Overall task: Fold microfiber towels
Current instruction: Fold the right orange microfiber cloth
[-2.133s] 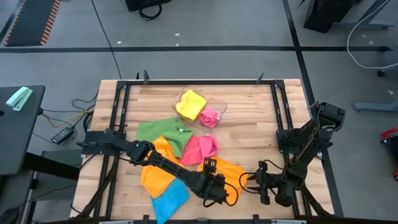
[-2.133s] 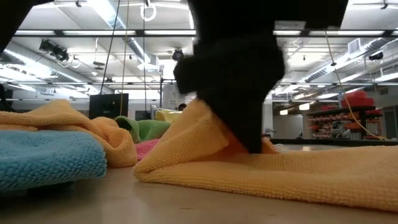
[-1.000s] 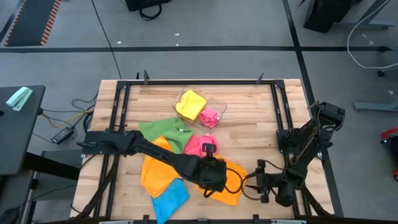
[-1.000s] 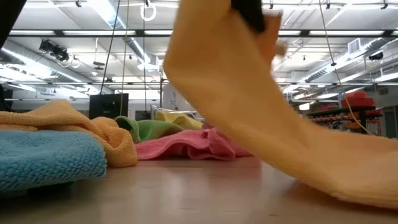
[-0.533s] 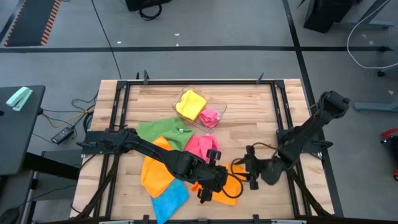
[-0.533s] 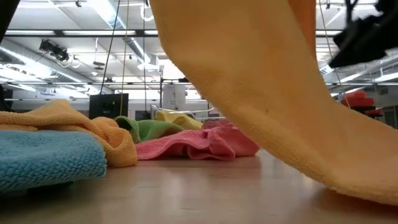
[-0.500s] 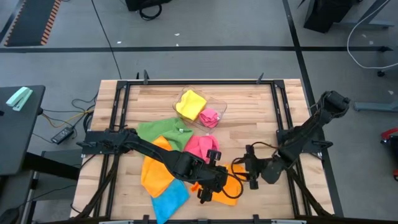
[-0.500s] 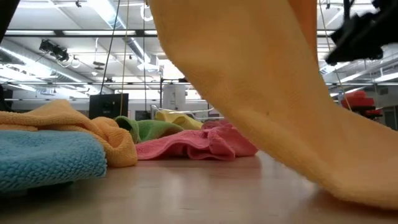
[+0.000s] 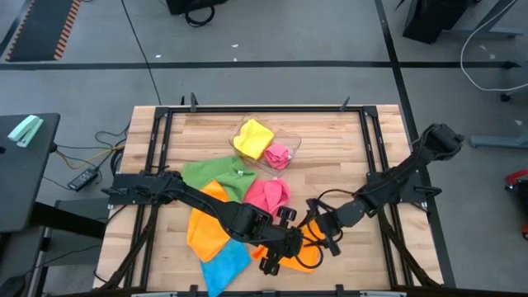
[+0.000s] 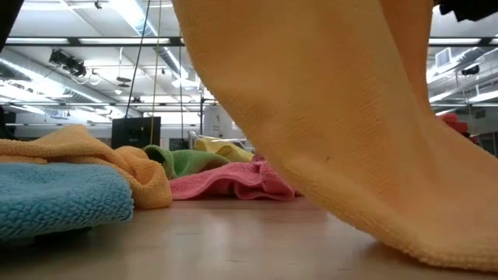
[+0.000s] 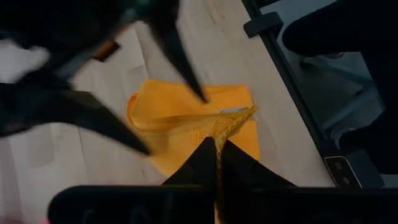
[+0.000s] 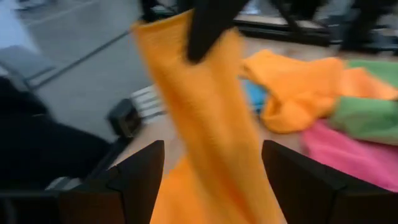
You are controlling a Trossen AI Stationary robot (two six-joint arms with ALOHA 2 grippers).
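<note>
From above, near the desk's (image 9: 338,144) front edge, the left gripper (image 9: 276,257) has its jaws clamped on a corner of an orange towel (image 9: 307,243), lifting it. The right gripper (image 9: 318,227) is just beside that towel on its right, jaws apart; half a second ago it was farther right, and a second ago it was by the towel's right edge. A second orange towel (image 9: 205,229) lies to the left, with a blue towel (image 9: 223,266) in front of it, a green towel (image 9: 213,172) behind it and a pink towel (image 9: 266,196) at the middle. A clear tray (image 9: 290,139) farther back holds a yellow towel (image 9: 252,138) and another pink one.

At desk level, the raised orange towel (image 10: 327,124) hangs as a wide sheet across the middle and right, covering more of the picture than half a second ago, its lower edge on the desk. Blue (image 10: 58,198), orange, green and pink cloths lie at left.

Through the left wrist camera, the shut jaws pinch a peak of the orange towel (image 11: 186,118), the rest spread on the desk below; the right arm's dark fingers (image 11: 177,53) reach in over it.

Through the right wrist camera, the orange towel (image 12: 205,118) hangs between the parted fingers (image 12: 140,177), gripped from above by the left gripper (image 12: 208,25).
</note>
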